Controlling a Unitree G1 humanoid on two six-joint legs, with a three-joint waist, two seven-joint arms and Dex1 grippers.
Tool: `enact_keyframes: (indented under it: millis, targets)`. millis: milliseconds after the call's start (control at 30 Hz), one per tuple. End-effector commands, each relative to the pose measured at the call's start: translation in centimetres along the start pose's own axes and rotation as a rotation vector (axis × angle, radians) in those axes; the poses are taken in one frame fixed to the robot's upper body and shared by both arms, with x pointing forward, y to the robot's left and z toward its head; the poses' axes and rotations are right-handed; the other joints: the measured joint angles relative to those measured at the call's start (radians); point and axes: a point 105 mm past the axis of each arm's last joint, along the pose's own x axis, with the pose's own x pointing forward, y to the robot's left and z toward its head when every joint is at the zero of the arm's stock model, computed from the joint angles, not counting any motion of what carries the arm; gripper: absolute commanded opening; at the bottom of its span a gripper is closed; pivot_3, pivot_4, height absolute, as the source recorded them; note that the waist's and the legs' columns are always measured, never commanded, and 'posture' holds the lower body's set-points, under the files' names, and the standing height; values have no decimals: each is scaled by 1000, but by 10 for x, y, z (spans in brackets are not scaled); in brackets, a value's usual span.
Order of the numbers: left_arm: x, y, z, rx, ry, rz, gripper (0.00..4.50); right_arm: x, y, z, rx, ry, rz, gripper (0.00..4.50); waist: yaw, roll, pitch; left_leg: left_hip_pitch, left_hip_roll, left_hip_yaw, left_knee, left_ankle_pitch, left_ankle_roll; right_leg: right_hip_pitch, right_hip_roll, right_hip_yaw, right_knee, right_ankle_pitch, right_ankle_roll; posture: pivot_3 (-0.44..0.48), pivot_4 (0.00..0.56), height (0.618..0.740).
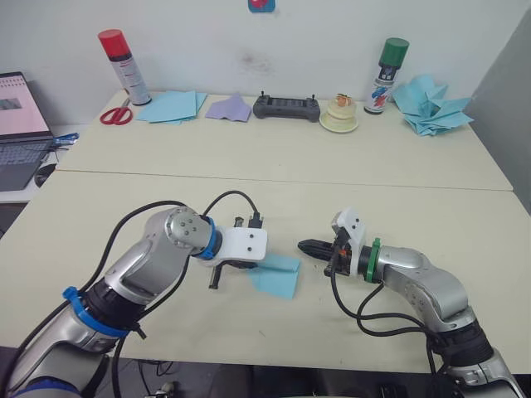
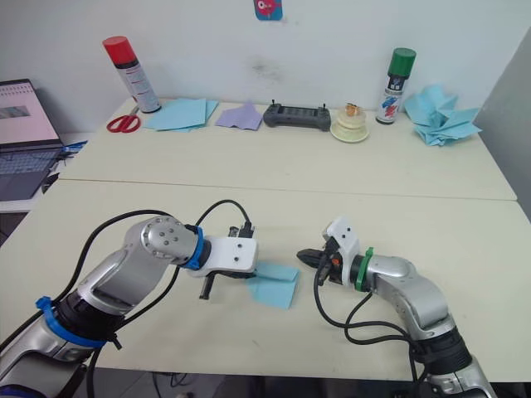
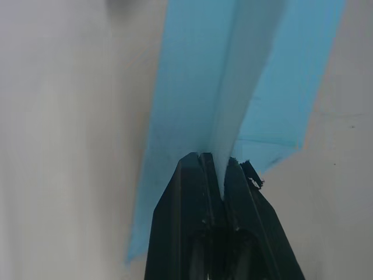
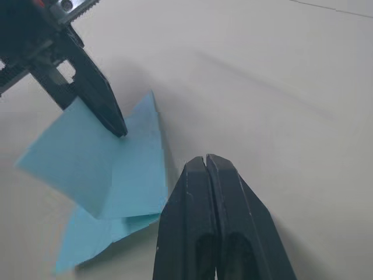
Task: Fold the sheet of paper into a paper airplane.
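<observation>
Nearest the camera, in the lower centre of the left eye frame, the left hand (image 1: pixel 217 274) has its two black fingers pressed together on the raised centre ridge of the small light-blue folded paper airplane (image 1: pixel 278 274). The left wrist view shows the fold clamped between the fingertips (image 3: pixel 201 175), with the flat wings spreading away to either side. The airplane lies low on the pale cream table (image 1: pixel 274 170), just right of that hand and in the middle of the frame. The right hand (image 1: pixel 310 247) sits just beside the paper's right edge, apart from it, its fingers pressed together on nothing.

By my judgement the paper is very light and thin: it will flex, slide on the smooth table and spring open along its creases if released. It crumples easily, so a hard squeeze on a wing would dent it. The ridge is the best place to hold, since the layers are doubled there and stiffest; the wings should only be pressed flat or nudged by an edge.

In the upper part of the frame stand a red-capped spray can (image 1: pixel 124 65), red-handled scissors (image 1: pixel 116 114), a flat pile of light-blue sheets (image 1: pixel 172 105), a pale purple paper piece (image 1: pixel 229 108), a black handheld controller (image 1: pixel 286 107), a green-capped spray can (image 1: pixel 387 74) and a spiky heap of blue paper shapes (image 1: pixel 431 105).
</observation>
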Motion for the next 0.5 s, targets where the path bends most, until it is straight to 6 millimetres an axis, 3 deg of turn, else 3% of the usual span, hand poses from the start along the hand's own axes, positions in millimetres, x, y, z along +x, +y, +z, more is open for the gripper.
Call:
enact_keyframes:
  millis: [33,200,400,467,500]
  targets:
    - [-1,11,16,-16,-80,73,716,-10,6,6,-146,-1,43,0,4,0,0,0,0,0,0,0,0,0,0,0,0,0,0,0,150,740]
    - [-7,10,16,-72,-127,89,2195,-21,5,5,-269,15,68,1628,2,0,0,0,0,0,0,0,0,0,0,0,-1,1,-1,0,150,740]
    - [-62,5,-5,-208,-231,73,3889,-24,21,4,-420,-13,214,3659,-8,0,0,0,1,0,-1,0,0,-1,0,-1,1,0,-1,0,150,740]
    - [-73,3,-16,-277,-266,85,4486,-16,25,7,-437,-46,243,3695,-11,0,1,1,1,0,-1,0,0,-1,0,0,1,0,0,0,150,740]
    - [-78,8,-21,-334,-295,125,4486,-10,28,10,-442,-63,257,3695,-11,0,1,1,1,0,-1,0,0,0,0,0,1,0,0,0,150,740]
